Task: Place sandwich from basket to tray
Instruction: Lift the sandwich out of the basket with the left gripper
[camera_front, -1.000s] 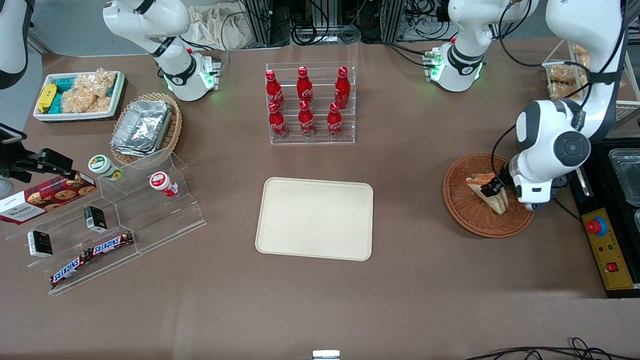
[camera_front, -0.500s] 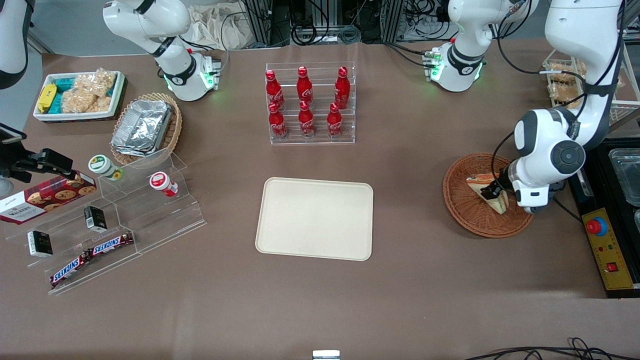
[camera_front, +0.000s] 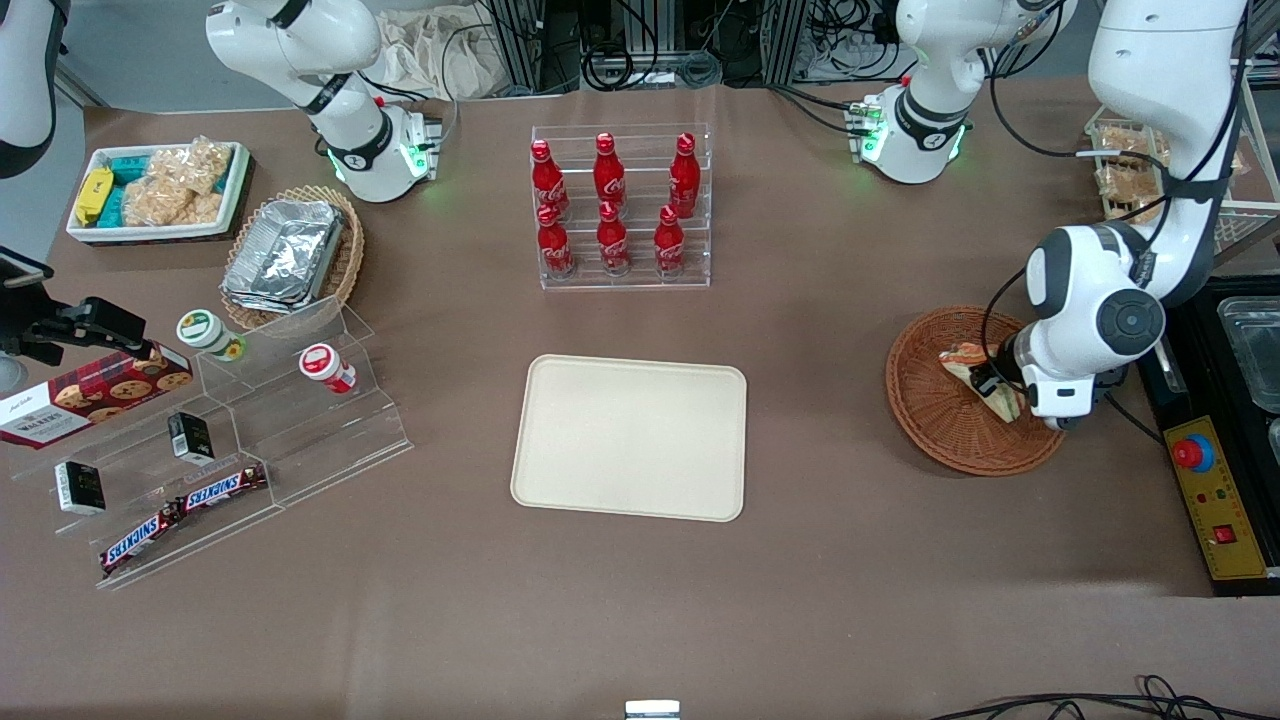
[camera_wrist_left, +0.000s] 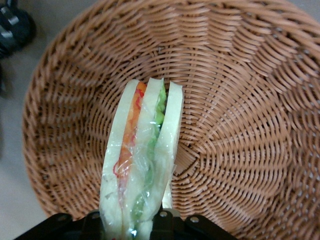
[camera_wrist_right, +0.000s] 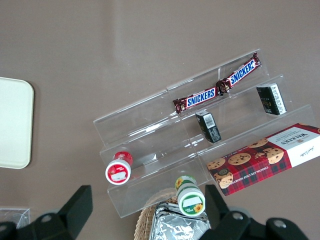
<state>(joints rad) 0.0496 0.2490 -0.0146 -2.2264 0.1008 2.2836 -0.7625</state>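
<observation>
The sandwich (camera_front: 962, 360) is a wrapped wedge of pale bread with green and orange-red layers. It sits in the round reddish-brown wicker basket (camera_front: 930, 415) toward the working arm's end of the table. My left gripper (camera_front: 988, 385) is down in the basket, its fingers shut on the sandwich's wide end. In the left wrist view the sandwich (camera_wrist_left: 142, 160) stands on edge between the gripper's (camera_wrist_left: 127, 227) black fingers, its tip over the basket floor (camera_wrist_left: 240, 125). The cream tray (camera_front: 630, 437) lies mid-table, apart from the basket.
An acrylic rack of red bottles (camera_front: 620, 205) stands farther from the front camera than the tray. A black and yellow control box with a red button (camera_front: 1210, 490) lies beside the basket. A stepped acrylic shelf of snacks (camera_front: 230, 430) stands toward the parked arm's end.
The wrist has shifted slightly over the basket. The sandwich lay free in the basket before; now the fingers have closed on it.
</observation>
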